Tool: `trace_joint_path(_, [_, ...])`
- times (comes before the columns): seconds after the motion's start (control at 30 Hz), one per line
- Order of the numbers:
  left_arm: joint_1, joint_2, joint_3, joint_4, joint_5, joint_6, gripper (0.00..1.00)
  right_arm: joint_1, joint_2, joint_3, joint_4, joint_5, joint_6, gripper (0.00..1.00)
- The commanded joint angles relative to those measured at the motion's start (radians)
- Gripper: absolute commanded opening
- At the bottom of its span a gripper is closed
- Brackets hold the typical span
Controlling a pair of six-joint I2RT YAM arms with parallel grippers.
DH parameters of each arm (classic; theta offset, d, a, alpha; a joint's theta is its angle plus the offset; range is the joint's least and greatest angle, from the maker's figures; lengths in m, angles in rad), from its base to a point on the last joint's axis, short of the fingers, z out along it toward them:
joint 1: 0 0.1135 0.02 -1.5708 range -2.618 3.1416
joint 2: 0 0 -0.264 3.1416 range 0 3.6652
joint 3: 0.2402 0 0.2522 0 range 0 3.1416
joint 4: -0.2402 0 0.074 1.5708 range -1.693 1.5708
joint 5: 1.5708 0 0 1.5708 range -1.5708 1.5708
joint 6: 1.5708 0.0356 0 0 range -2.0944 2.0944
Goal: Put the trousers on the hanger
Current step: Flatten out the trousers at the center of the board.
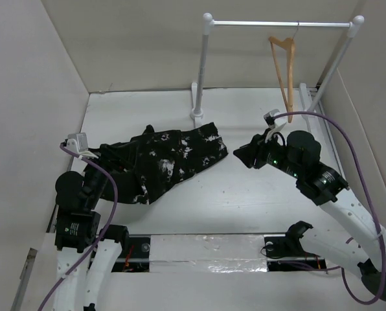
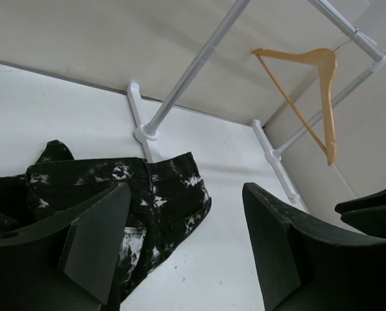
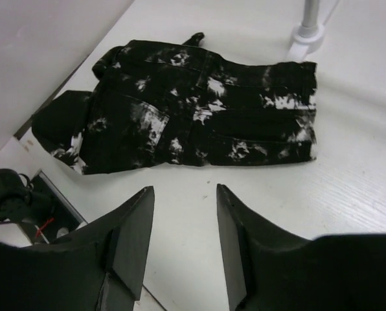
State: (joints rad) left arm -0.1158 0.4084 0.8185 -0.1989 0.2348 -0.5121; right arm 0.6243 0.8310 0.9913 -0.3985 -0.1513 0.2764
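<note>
The trousers [image 1: 170,159], black with white splatter, lie crumpled flat on the white table left of centre. They also show in the left wrist view [image 2: 147,194] and the right wrist view [image 3: 206,110]. The hanger [image 1: 285,68], light-brown wood, hangs by its hook from the rack's rail at the back right; it also shows in the left wrist view [image 2: 309,91]. My left gripper [image 1: 113,160] is open and empty at the trousers' left end, high over the cloth [image 2: 186,189]. My right gripper [image 1: 238,154] is open and empty just right of the trousers, above bare table [image 3: 183,189].
A white and silver rack [image 1: 277,24] stands at the back, its left post foot [image 1: 197,113] just behind the trousers. White walls close in the left, back and right sides. A silver taped strip [image 1: 206,249] runs along the near edge between the arm bases.
</note>
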Motion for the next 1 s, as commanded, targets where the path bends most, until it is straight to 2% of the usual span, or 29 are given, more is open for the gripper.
trace_joint_path(0.0, [0.005,0.009,0.021,-0.003,-0.018,0.033,0.68,0.009,0.046,0.035,0.115,-0.096,0.006,0.39])
trace_joint_path(0.03, [0.005,0.013,0.04,-0.023,-0.035,0.046,0.68,0.023,0.087,0.041,0.139,-0.106,0.017,0.18])
trace_joint_path(0.1, [0.005,0.013,0.053,-0.027,-0.049,0.052,0.64,0.032,0.134,0.047,0.168,-0.102,0.029,0.01])
trace_joint_path(0.23, [0.005,0.026,0.083,-0.023,-0.08,0.061,0.51,0.158,0.278,0.151,0.219,-0.021,0.034,0.0])
trace_joint_path(0.27, [0.005,0.039,0.094,-0.028,-0.089,0.063,0.4,0.182,0.352,0.18,0.224,0.001,0.027,0.0])
trace_joint_path(0.33, [0.005,0.052,0.126,-0.036,-0.126,0.057,0.27,0.23,0.436,0.243,0.222,0.062,0.021,0.0])
trace_joint_path(0.37, [0.005,0.064,0.139,-0.036,-0.143,0.052,0.16,0.264,0.479,0.3,0.231,0.074,0.02,0.0])
trace_joint_path(0.43, [0.005,0.081,0.198,-0.051,-0.202,0.038,0.09,0.285,0.61,0.355,0.24,0.088,0.029,0.01])
trace_joint_path(0.47, [0.005,0.096,0.221,-0.059,-0.218,0.034,0.08,0.296,0.656,0.384,0.248,0.091,0.033,0.04])
trace_joint_path(0.5, [0.005,0.098,0.26,-0.059,-0.226,0.029,0.09,0.316,0.751,0.45,0.248,0.101,0.035,0.08])
trace_joint_path(0.53, [0.005,0.098,0.274,-0.054,-0.257,0.023,0.12,0.327,0.796,0.49,0.242,0.122,0.037,0.19])
trace_joint_path(0.57, [0.005,0.098,0.284,-0.05,-0.262,0.008,0.24,0.34,0.842,0.532,0.228,0.137,0.032,0.29])
trace_joint_path(0.63, [0.005,0.095,0.304,-0.03,-0.255,0.003,0.41,0.377,0.964,0.65,0.214,0.201,0.029,0.49])
trace_joint_path(0.67, [0.005,0.09,0.306,-0.025,-0.252,0.0,0.57,0.388,1.005,0.688,0.201,0.219,0.023,0.54])
trace_joint_path(0.73, [0.005,0.084,0.297,-0.017,-0.259,-0.008,0.63,0.417,1.126,0.818,0.174,0.286,0.021,0.58])
trace_joint_path(0.83, [0.005,0.075,0.281,-0.017,-0.275,-0.014,0.63,0.431,1.233,0.964,0.124,0.372,0.033,0.59])
trace_joint_path(0.97, [0.005,0.061,0.263,-0.028,-0.279,-0.014,0.64,0.44,1.387,1.099,0.098,0.389,0.07,0.59])
